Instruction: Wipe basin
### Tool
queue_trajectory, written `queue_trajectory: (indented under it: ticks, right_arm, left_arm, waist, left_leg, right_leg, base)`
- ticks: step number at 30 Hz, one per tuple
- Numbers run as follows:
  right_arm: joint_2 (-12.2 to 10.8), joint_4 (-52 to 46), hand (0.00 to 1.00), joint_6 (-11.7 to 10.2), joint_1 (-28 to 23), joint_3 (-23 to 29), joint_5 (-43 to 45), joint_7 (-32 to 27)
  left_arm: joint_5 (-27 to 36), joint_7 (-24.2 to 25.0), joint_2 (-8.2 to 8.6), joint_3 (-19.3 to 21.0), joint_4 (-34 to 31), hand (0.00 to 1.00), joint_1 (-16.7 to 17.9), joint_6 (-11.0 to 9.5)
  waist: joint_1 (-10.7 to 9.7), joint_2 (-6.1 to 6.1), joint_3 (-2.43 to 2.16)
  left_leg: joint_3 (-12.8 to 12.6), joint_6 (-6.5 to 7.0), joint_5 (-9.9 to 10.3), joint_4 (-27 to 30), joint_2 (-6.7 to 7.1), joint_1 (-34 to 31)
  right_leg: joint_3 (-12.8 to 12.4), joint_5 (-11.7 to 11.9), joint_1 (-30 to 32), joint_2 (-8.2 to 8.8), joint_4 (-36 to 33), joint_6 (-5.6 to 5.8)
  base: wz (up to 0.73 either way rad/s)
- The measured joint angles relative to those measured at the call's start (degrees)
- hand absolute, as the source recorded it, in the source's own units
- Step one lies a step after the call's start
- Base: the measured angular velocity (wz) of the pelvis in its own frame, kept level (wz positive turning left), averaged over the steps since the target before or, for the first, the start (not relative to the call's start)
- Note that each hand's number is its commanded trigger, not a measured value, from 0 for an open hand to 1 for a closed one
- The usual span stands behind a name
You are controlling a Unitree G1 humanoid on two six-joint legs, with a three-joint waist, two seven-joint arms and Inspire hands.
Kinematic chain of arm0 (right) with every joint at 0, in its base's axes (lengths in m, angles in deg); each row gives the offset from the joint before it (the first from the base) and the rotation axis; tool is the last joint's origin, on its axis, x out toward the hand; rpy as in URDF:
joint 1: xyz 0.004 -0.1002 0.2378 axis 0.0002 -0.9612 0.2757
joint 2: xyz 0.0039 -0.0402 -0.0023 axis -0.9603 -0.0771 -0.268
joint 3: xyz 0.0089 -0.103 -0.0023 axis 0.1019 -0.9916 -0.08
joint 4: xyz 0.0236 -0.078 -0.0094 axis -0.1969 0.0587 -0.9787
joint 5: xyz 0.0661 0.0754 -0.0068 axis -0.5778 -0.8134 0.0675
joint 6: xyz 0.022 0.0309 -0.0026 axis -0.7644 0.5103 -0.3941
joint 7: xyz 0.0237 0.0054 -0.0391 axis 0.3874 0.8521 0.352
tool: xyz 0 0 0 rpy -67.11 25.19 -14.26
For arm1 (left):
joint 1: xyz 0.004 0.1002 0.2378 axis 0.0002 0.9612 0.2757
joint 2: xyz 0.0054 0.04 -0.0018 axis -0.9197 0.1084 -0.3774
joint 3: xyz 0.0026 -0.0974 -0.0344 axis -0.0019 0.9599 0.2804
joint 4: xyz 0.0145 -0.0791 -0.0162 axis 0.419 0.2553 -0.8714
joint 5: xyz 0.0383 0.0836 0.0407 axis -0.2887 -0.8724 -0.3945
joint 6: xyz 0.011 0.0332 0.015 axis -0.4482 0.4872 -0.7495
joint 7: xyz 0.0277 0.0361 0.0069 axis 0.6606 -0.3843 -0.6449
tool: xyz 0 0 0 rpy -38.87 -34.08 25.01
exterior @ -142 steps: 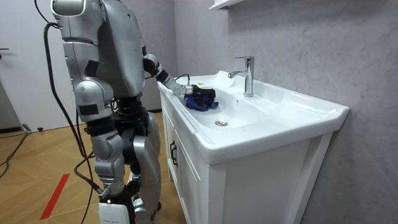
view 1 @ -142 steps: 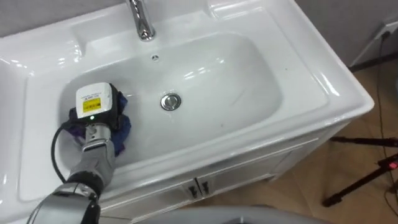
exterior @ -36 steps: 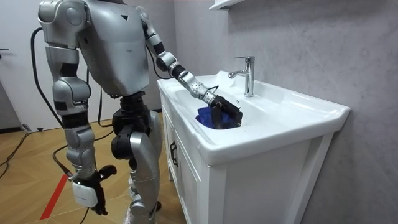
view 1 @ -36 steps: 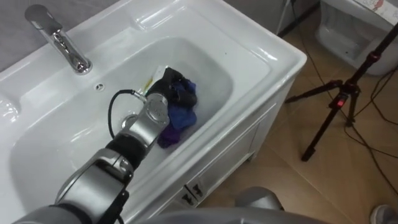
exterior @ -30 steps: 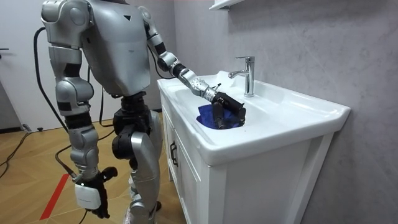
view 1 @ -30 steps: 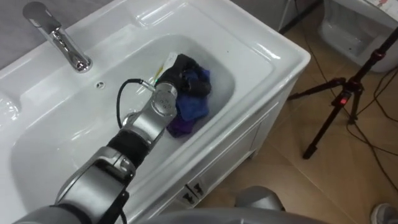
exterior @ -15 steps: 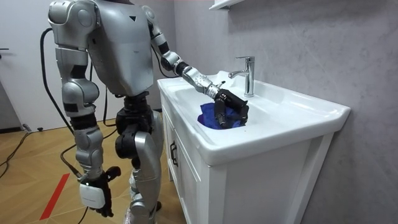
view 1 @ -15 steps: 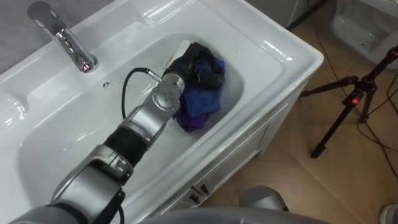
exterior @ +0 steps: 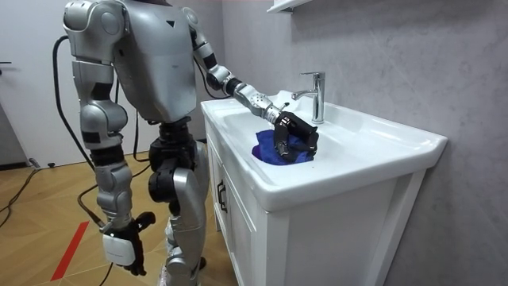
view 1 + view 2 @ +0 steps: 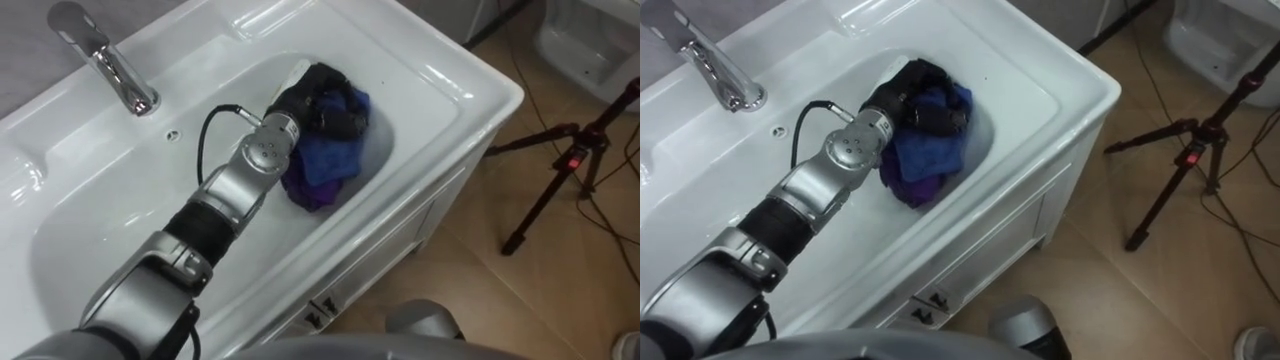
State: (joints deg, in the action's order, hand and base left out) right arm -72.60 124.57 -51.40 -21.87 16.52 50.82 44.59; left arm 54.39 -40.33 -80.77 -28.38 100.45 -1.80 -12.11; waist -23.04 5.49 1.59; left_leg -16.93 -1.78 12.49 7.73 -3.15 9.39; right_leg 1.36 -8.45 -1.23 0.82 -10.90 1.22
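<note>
My left hand (image 10: pixel 318 100) lies in the far right end of the basin (image 10: pixel 445 88), its dark fingers curled down into the blue cloth (image 10: pixel 325 168) and gripping it. From the left eye, my forearm runs up from the lower left across the bowl, the wrist straight, and the hand tips over the top of the bunched cloth. The cloth sits against the bowl's right slope, under and just in front of my hand. The tap (image 10: pixel 108 62) stands well apart at the back rim.

In the room view I stand at the cabinet's front, on the room view's left, with my left arm stretched out and sloping down into the bowl. My left hand (image 9: pixel 294 132) bends downward at the wrist onto the cloth (image 9: pixel 267 152). My right hand (image 9: pixel 119 245) hangs beside my thigh
</note>
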Motion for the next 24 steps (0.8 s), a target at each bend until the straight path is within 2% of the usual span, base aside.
queue_trajectory:
  ticks: [6,14,18,20,24]
  right_arm:
    - [0.0,0.4,0.0,0.1,0.0,0.0,-0.1,0.0]
    - [0.2,1.2,0.0,0.1,-0.1,0.0,-1.8,0.0]
    - [0.1,0.9,0.0,0.1,-0.5,0.0,-1.8,-0.1]
    - [0.1,0.7,0.0,0.2,-0.9,0.0,-1.6,-0.2]
    - [0.1,0.7,0.0,0.3,-1.5,0.0,-1.1,-0.5]
  left_arm:
    - [0.0,0.2,-0.28,0.5,0.1,1.0,0.0,0.0]
    - [0.0,1.0,-0.87,0.6,0.1,1.0,0.0,-0.2]
    - [-0.2,1.2,-0.97,0.6,0.2,1.0,0.0,-0.2]
    - [-0.2,1.2,-0.99,0.6,0.3,1.0,0.0,-0.2]
    - [-0.3,1.1,-0.56,0.5,3.9,1.0,0.8,-3.3]
  waist:
    - [0.0,-0.35,0.24]
    - [0.1,-0.41,0.27]
    - [0.3,-1.32,0.63]
    - [0.5,-1.77,0.62]
    - [1.5,-2.71,0.37]
  left_leg:
    - [0.0,0.0,0.0,0.0,0.03,0.3]
    - [-0.2,0.0,0.0,-0.1,0.02,0.3]
    - [-0.3,0.0,0.0,0.0,-0.06,0.6]
    - [-0.4,0.0,0.0,0.0,-0.06,0.7]
    - [-0.4,0.0,0.0,-0.1,-0.11,1.0]
  right_leg:
    - [-0.7,0.0,0.0,-0.14,0.0,0.0]
    - [-1.4,0.0,0.1,-0.3,0.0,0.0]
    - [-1.2,0.0,0.1,-0.36,0.1,-0.03]
    - [-1.2,0.0,0.1,-0.4,0.2,-0.03]
    - [-1.3,0.0,-0.2,-0.5,0.0,-0.04]
  base:
    - [-0.04]
    - [-0.01]
    - [0.0]
    - [-0.04]
    - [-0.05]
